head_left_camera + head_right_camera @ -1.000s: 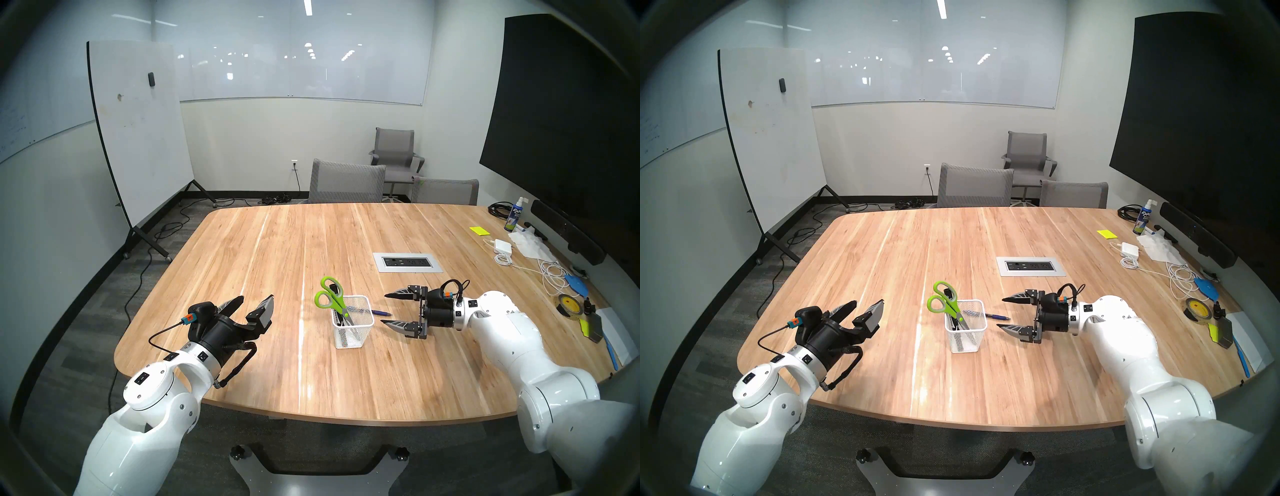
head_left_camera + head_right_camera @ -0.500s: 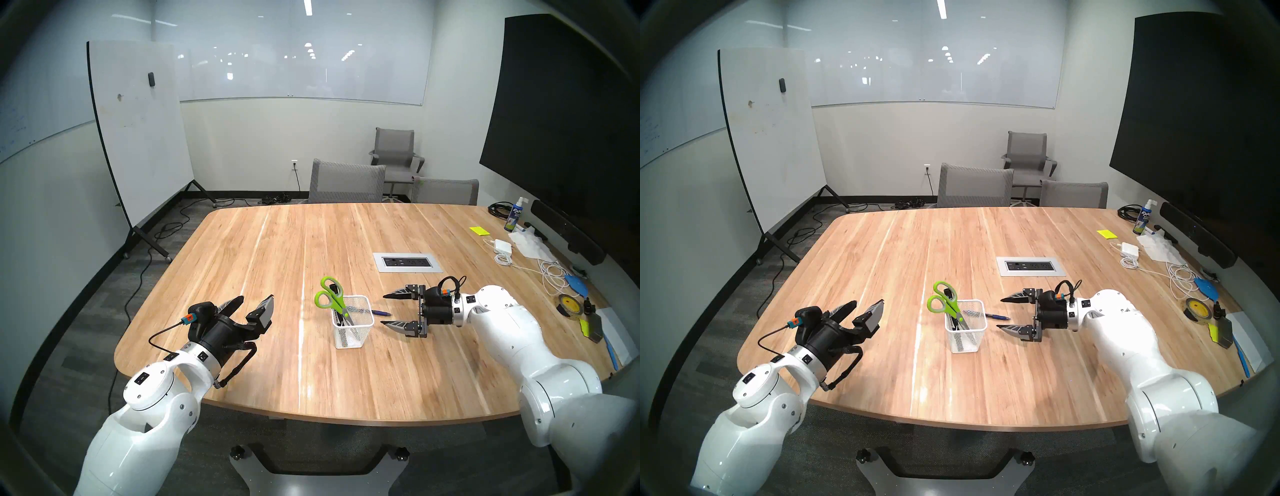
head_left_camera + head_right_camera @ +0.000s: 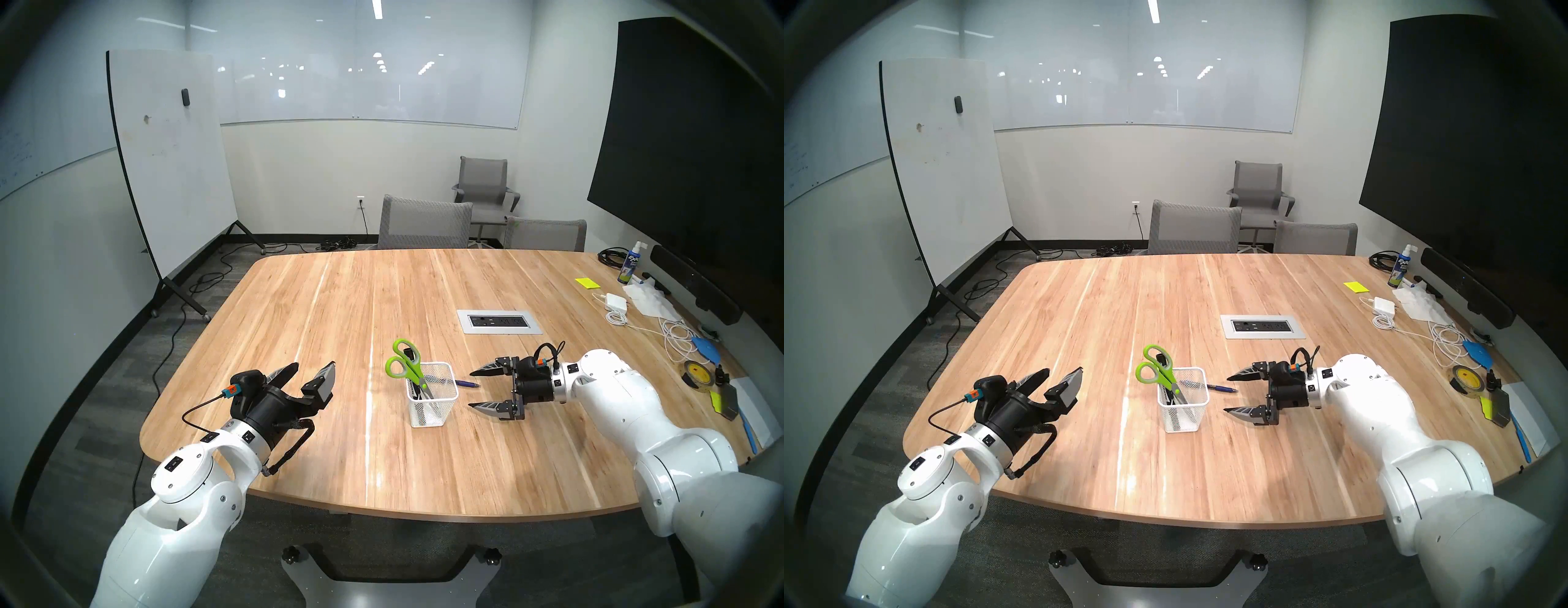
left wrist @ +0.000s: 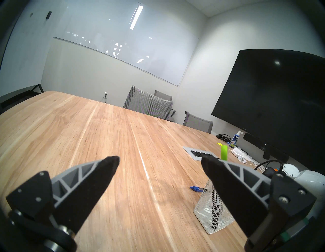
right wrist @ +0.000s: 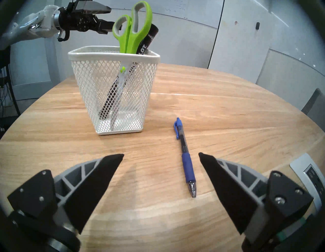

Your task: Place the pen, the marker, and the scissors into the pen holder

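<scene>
Right wrist view shows the pen [image 5: 185, 157] flat on the table [image 5: 228, 114], near the pen holder [image 5: 114, 91] that already contains the scissors [image 5: 131, 33] and marker [image 5: 147, 42]. The right gripper [image 5: 161, 154] spreads wide and empty above it; the left gripper [image 3: 312, 371] is likewise wide and idle. A slim pen may roll or slip as the jaws close, and reaching further risks knocking the light holder.

The tabletop [image 5: 228, 109] is pale streaked wood with a soft sheen. The pen holder [image 5: 112, 84] is white wire mesh; the scissors [image 5: 133, 33] have glossy lime-green plastic handles.
</scene>
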Tool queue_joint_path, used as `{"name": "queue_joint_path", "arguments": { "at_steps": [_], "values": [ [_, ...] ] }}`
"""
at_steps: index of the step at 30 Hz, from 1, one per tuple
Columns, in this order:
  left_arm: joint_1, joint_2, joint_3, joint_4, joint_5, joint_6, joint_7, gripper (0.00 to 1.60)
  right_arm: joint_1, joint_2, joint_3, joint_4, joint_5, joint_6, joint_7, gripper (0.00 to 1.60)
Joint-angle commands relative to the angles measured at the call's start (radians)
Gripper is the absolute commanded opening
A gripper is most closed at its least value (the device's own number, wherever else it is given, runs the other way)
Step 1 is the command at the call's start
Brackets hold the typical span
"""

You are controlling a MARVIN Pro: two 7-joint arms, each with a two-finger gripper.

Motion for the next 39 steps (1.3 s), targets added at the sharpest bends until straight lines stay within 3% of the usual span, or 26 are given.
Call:
{"name": "queue_joint_path", "arguments": {
  "at_steps": [1, 25, 39],
  "values": [
    [-0.001, 0.001, -0.001, -0.022, 0.002, -0.001, 0.000, 1.60, 0.067, -0.020, -0.014, 0.023, -0.013, -0.017, 0.018, 1.60],
    [-0.001, 0.001, -0.001, -0.023, 0.002, -0.001, 0.000, 1.60, 0.148, -0.062, -0.047, 0.165, -0.046, -0.078, -0.004, 1.60],
    [-0.001, 0.001, -0.001, -0.023, 0.002, -0.001, 0.000, 1.60, 0.200, -0.067, -0.085, 0.235, -0.058, -0.071, 0.009, 1.60]
  ]
}}
